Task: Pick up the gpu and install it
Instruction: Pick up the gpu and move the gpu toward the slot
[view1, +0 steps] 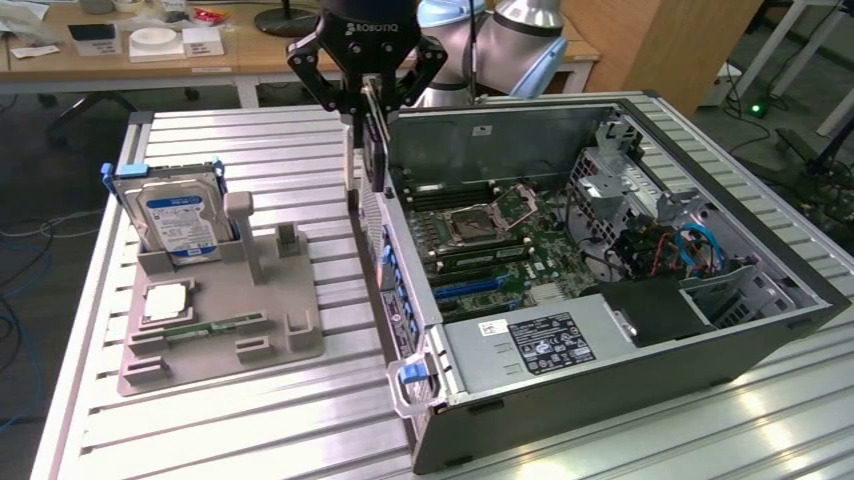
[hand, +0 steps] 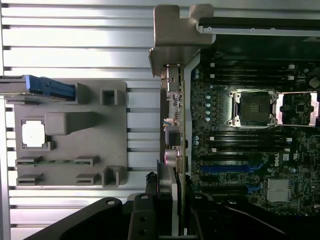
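Your hand (view1: 367, 100) is gripping the gpu (view1: 379, 150), with the fingers pinching narrowly on one end of the card. The gpu is hanging below the hand, well above the bench (view1: 240, 430), and is hovering over the wall of the case (view1: 601, 410) on the exterior view's left, between the tray (view1: 227, 320) and the motherboard (view1: 534, 250). You are seeing the card edge-on. Its long axis is running away from the fingers, close to level by my reading, and the bracket (hand: 177, 35) is sitting at the end farthest from the hand. In the wrist view the gpu (hand: 175, 125) is lying crosswise to the blue slot (hand: 225, 168). That slot (view1: 470, 287) is lying inside the case, off to the exterior view's right of the card and lower down. I cannot tell whether the card's lower edge is touching the case wall. The drive (view1: 176, 215) is standing in the tray, well apart from the hand
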